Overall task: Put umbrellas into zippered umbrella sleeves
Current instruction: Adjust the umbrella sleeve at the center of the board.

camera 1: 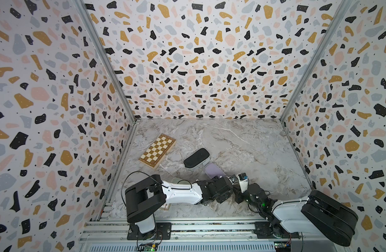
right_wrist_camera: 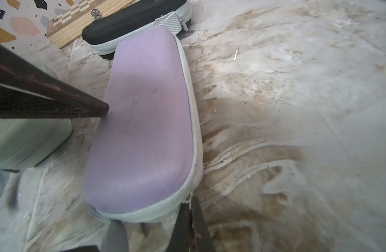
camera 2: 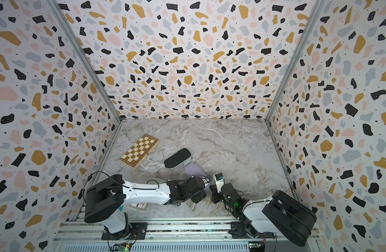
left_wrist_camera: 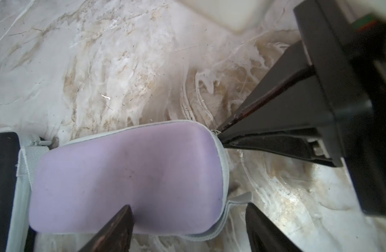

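The left fingers (left_wrist_camera: 119, 229) stand spread, one tip over the closed lilac sleeve (left_wrist_camera: 126, 174) on the bench (left_wrist_camera: 100, 65). The right fingers (right_wrist_camera: 184, 227) are clenched at its zip-pull corner.

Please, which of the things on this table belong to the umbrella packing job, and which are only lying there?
For the job:
lilac sleeve
black sleeve
mint green sleeve
No loose umbrella is visible.

Only lying about:
wooden chessboard box
small printed card
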`<action>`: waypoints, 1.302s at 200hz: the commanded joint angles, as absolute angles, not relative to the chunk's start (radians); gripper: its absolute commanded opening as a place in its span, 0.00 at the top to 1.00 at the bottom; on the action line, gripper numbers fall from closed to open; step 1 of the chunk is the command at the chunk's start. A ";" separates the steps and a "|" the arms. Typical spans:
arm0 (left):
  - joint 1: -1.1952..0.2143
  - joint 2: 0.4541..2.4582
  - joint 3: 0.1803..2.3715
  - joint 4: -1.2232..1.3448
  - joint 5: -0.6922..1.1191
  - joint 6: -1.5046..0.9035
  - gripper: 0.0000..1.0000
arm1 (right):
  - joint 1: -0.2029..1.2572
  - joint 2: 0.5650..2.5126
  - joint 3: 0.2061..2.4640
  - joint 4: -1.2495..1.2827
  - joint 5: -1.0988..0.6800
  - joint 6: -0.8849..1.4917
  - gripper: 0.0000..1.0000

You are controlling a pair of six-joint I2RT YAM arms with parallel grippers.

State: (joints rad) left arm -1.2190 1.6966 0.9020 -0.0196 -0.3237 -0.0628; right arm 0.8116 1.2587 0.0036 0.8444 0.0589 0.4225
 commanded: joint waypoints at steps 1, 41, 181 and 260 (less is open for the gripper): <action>-1.239 1.732 0.934 0.004 -0.386 -0.057 0.21 | 0.808 1.230 -0.033 0.862 0.052 0.417 1.00; -1.241 1.755 0.923 0.067 -0.350 -0.071 0.24 | 0.809 1.226 -0.035 0.861 0.049 0.417 1.00; -1.241 1.871 0.937 0.102 -0.394 -0.125 0.40 | 0.813 1.270 -0.035 0.896 0.029 0.416 1.00; -1.252 1.969 0.837 0.241 -0.394 -0.184 0.53 | 0.813 1.270 -0.041 0.911 0.008 0.423 1.00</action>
State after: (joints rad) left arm -1.2518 1.8656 0.9131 0.2855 -0.4965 -0.1215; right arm 0.8013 1.2785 0.0036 0.8688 0.0734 0.4294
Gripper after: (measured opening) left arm 0.479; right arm 0.046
